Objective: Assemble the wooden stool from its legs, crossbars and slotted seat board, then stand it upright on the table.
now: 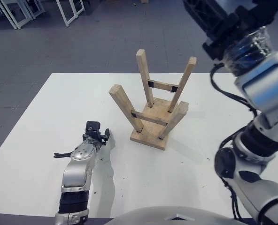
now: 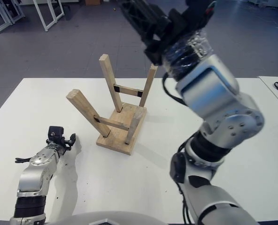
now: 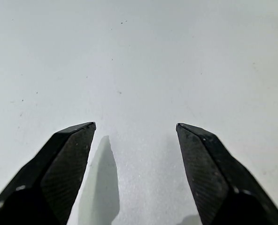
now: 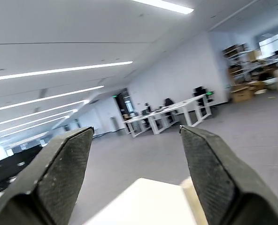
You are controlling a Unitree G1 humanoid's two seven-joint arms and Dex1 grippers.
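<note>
Left gripper (image 3: 135,126) low over table (image 1: 45,140) — jaws apart, stool (image 1: 150,137) upturned, right gripper (image 4: 135,129) raised — jaws apart.

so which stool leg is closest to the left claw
The near-left leg, leaning out toward the robot's left from the upturned seat board. Its free end tilts toward the left claw; the other three stand farther right or back.

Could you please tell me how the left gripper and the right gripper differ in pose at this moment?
The left gripper sits low over the table, while the right gripper is raised high in the air. The left gripper faces bare table; the right gripper faces out into the room. Both are open and empty.
</note>
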